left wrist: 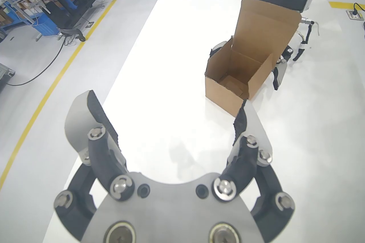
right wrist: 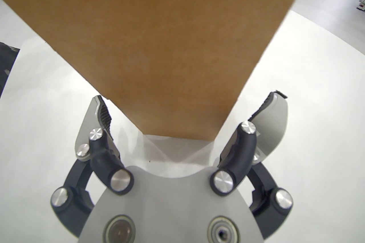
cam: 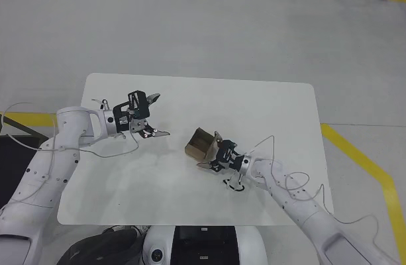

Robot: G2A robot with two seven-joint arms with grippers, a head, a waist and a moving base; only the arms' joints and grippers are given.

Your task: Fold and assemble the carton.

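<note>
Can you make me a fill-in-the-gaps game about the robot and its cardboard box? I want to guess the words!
1. The carton is ____ on top, so you can see inside.
2. It stands on a ____ table.
3. The left hand is open and holds ____.
4. The right hand is open too, right beside the ____.

Missing words: open; white; nothing; carton.
</note>
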